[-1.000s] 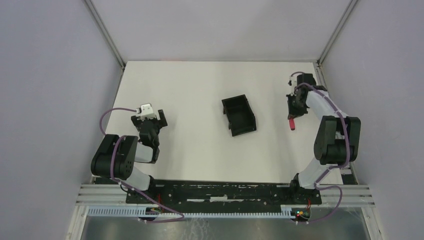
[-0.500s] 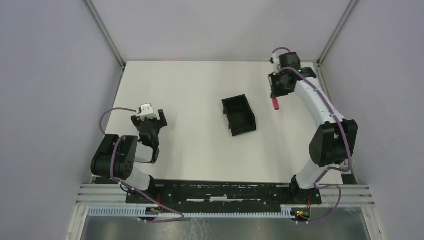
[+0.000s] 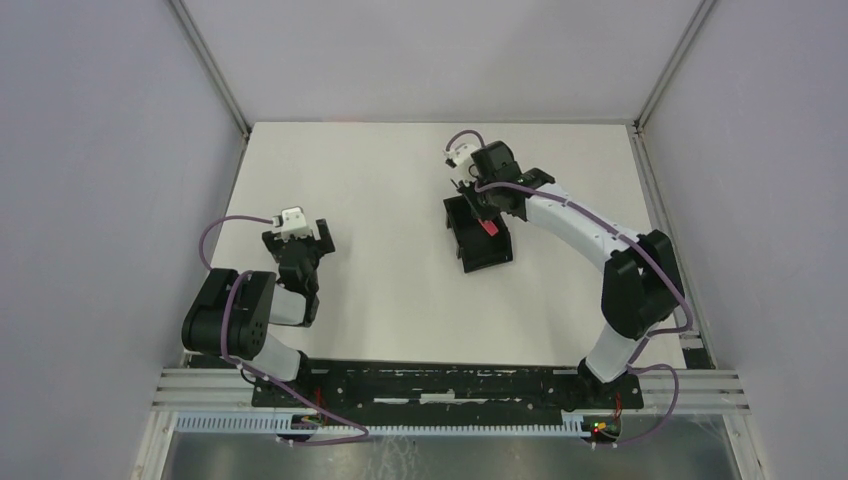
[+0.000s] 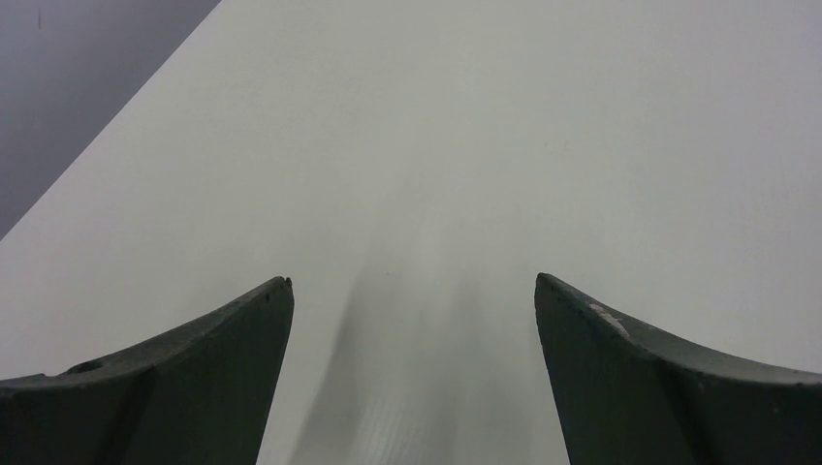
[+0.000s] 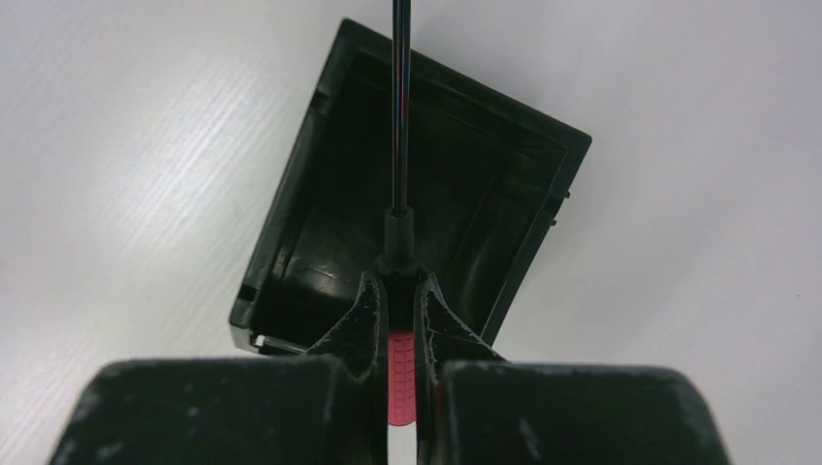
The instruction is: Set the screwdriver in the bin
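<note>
Left fingers (image 4: 194,387) near the left side of the table (image 3: 380,290), spread wide, nothing between them, just bare table under them. Bin (image 3: 463,250) sits mid-table, open top up, well apart from the left arm. Right fingers (image 5: 361,320) are over the bin, pinching the screwdriver (image 5: 398,232) by its red handle. The thin black shaft points forward across the bin's open inside and past its far rim. Cannot tell if the screwdriver touches the bin.
</note>
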You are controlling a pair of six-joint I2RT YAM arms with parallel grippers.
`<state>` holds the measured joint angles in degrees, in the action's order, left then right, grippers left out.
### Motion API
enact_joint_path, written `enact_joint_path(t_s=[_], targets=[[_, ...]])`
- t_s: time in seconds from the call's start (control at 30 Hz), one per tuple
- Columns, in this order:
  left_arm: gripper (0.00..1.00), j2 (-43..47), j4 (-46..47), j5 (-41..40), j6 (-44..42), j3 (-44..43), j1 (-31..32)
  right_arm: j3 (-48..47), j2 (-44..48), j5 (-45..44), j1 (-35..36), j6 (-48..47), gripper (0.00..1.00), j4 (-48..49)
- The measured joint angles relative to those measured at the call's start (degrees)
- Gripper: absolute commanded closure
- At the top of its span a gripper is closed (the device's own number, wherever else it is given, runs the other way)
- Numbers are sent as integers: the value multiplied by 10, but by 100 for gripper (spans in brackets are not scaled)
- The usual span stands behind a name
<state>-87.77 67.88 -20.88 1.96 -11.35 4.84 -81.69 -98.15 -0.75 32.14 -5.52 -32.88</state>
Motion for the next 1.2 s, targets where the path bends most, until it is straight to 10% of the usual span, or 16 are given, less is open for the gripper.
enact_joint_path(t_s=[0.13, 0.33, 0.63, 0.7, 0.77, 1.2], targets=[[0, 0, 0, 0, 0, 0, 0, 46, -15, -18, 0, -19, 97, 29], [0, 0, 0, 0, 0, 0, 0, 91, -29, -26, 3, -31, 55, 47], [0, 0, 0, 0, 0, 0, 0, 89, -20, -30, 8, -26, 48, 72], [0, 0, 0, 0, 0, 0, 0, 88, -4, -33, 8, -20, 36, 78], [0, 0, 0, 0, 0, 0, 0, 88, 21, -40, 8, -14, 4, 86], [0, 0, 0, 0, 0, 0, 0, 233, 284, -194, 4, -4, 2, 264]])
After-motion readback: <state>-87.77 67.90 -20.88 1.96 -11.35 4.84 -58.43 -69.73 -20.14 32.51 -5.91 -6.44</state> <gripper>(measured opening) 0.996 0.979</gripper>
